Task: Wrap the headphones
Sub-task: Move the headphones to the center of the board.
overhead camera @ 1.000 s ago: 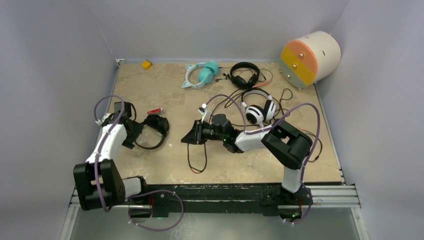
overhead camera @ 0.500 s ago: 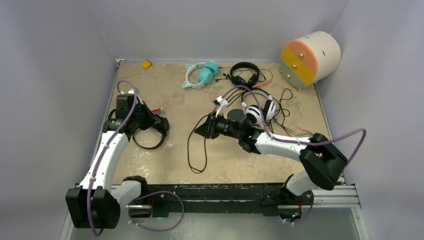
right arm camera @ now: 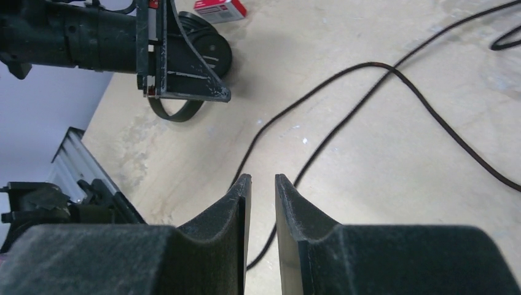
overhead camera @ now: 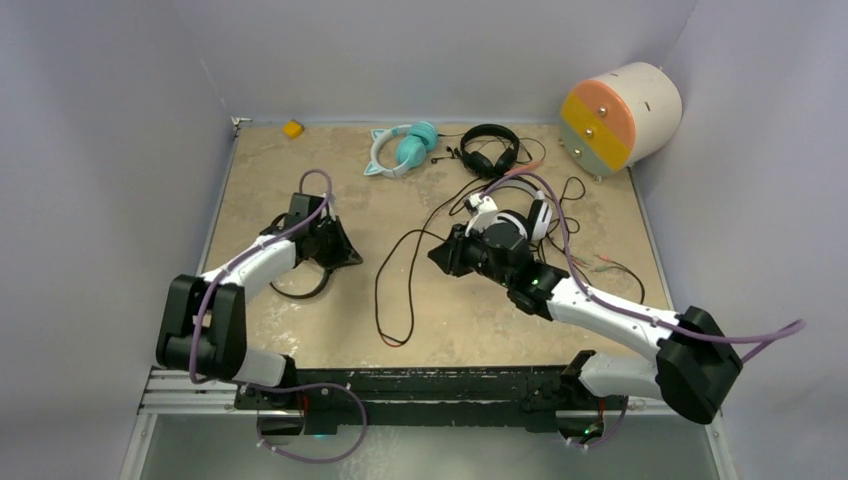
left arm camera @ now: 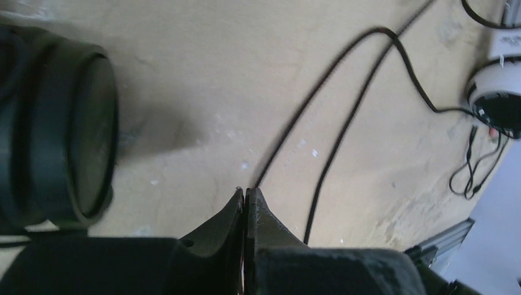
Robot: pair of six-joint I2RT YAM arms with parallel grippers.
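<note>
One mottled tan tabletop [overhead camera: 290, 180], pale grey walls [overhead camera: 420, 50] — left gripper [left arm camera: 246, 192] pressed together, right gripper [right arm camera: 262, 179] slightly parted

Far-left table [overhead camera: 270, 170] offers open passage; a looped cable [overhead camera: 378, 290] crosses the centre; tangled headphones [overhead camera: 476, 160] crowd the far right.

Left gripper [left arm camera: 246, 192] closed, right gripper [right arm camera: 262, 180] ajar

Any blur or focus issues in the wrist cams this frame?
Left wrist: black ear cup and cable look smeared, soft shadow beside the cup. Right wrist: same cable fairly crisp, near fingers soft. Top external: evenly lit, no glare.
</note>
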